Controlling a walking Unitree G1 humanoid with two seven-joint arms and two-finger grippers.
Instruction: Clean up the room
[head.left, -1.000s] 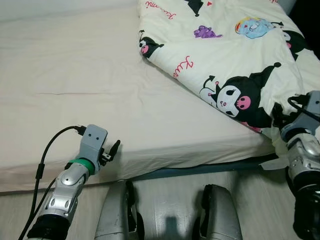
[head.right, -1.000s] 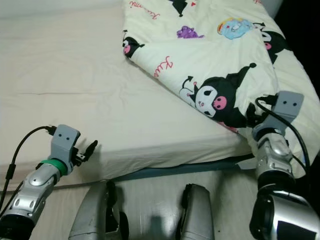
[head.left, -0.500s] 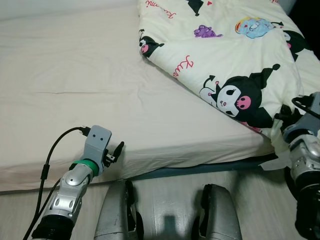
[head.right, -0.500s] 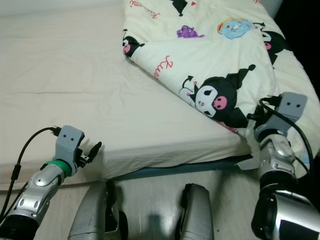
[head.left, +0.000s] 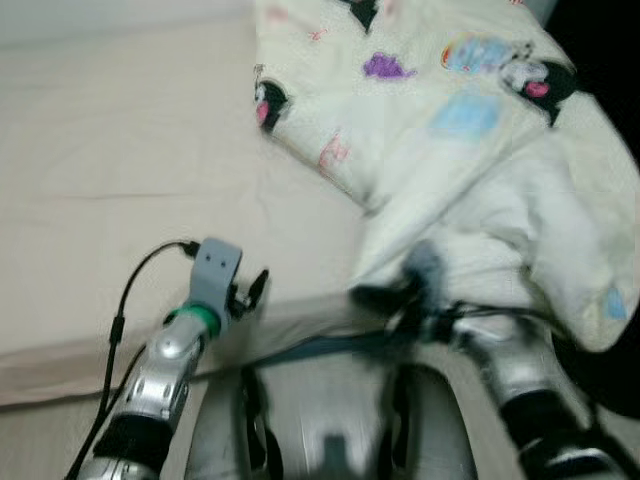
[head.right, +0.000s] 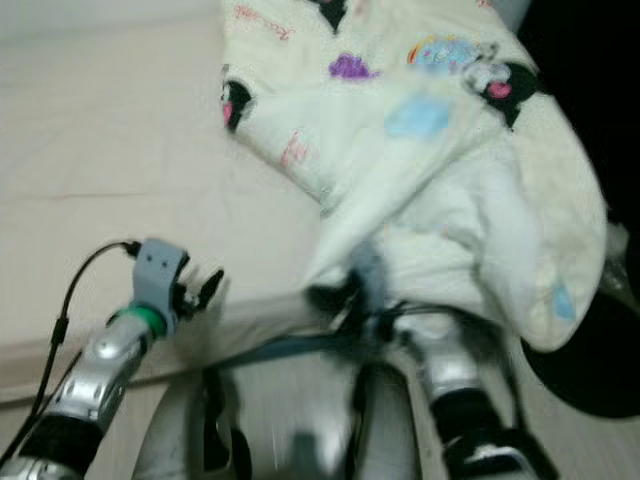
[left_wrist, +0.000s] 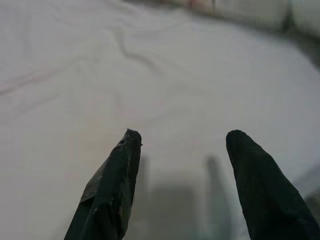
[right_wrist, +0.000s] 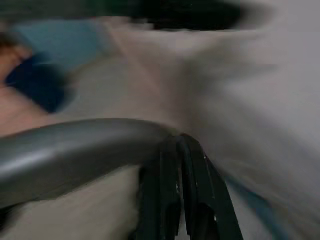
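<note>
Cream cloth with cartoon prints covers the far right of the bed: that is the blanket (head.left: 480, 150), and it is the thing you are working on. It lies bunched in a big soft heap, with one fold hanging down over the near right corner of the mattress. The rest of the bed sheet (head.left: 120, 200) on the left is bare and smooth.

Your right gripper (right_wrist: 180, 200) is down low at the near edge of the bed, just under the hanging fold. Its jaws are pressed together, and it looks like they pinch the blanket edge, but the pictures are too blurry there to be sure. Holding the edge low like this makes sense if you want to drag the blanket across the bare sheet and spread it flat.

Your left gripper (head.left: 250, 290) sits near the left part of the bed edge, with its jaws spread wide over the sheet and nothing between them. It seems to be waiting, ready to help pull or smooth.

Pink curly writing shows on the blanket, but it is too blurry to read. You can see black and white cartoon faces, a purple shape and a blue patch.
</note>
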